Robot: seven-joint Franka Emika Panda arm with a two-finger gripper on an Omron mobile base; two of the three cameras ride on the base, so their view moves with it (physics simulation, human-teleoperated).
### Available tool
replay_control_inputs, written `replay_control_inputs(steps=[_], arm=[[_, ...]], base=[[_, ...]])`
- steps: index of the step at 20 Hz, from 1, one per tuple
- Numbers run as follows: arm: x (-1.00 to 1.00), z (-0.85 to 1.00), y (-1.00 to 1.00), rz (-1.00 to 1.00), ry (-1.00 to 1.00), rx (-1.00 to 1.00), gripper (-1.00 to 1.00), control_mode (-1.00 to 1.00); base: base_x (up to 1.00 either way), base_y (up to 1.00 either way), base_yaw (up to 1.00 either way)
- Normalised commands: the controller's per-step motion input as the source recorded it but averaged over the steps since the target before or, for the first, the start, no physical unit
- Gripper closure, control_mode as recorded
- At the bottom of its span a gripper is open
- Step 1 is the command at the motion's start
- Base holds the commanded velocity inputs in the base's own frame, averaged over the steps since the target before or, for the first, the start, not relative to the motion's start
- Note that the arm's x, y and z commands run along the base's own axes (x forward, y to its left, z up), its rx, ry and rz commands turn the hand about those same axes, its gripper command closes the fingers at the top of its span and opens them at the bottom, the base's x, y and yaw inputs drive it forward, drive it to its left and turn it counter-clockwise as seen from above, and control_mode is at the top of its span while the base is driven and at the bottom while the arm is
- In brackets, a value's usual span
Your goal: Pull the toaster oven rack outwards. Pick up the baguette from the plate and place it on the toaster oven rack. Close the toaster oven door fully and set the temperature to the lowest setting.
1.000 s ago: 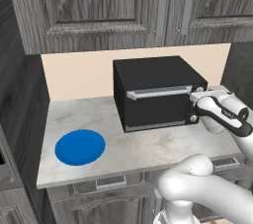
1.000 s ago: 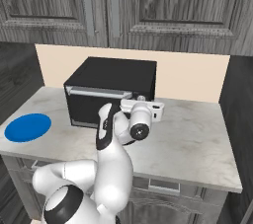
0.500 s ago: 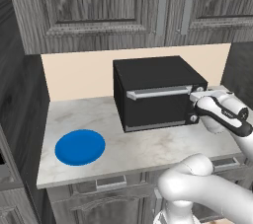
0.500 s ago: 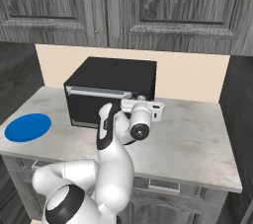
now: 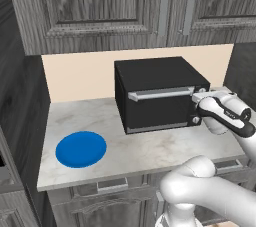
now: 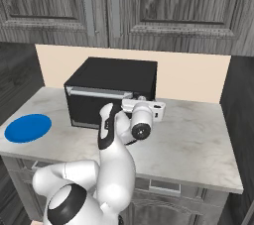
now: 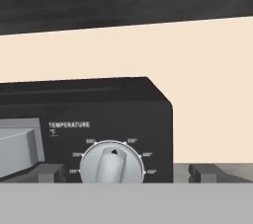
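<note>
The oven (image 5: 159, 93) sits centre-right in the left base view with its door (image 5: 160, 105) shut, and the plate (image 5: 81, 149) lies bare at lower left. No baguette or rack is visible, so presumably both are inside.

The gripper (image 7: 127, 172) is at the oven's right front, its 2 tips (image 7: 49, 173) spread wide and empty on either side of the temperature knob (image 7: 111, 163). That straddle suits a judged next step: closing on the knob and turning it to the lowest mark.

The knob's lower half is cut off at the bottom of the hand view, and the dial numbers are small but readable. The arm hides the knob column in the right base view.
</note>
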Motion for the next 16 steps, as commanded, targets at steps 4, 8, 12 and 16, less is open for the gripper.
replay_control_inputs(steps=[4,8,12,16], arm=[[0.0,0.0,0.0,0.0,0.0,0.0,-1.0,-1.0],[0.0,0.0,0.0,0.0,0.0,0.0,-1.0,-1.0],[0.0,0.0,0.0,0.0,0.0,0.0,1.0,-1.0],[0.0,0.0,0.0,0.0,0.0,0.0,1.0,-1.0]], base=[[0.0,0.0,0.0],[0.0,0.0,0.0],[0.0,0.0,0.0],[0.0,0.0,0.0]])
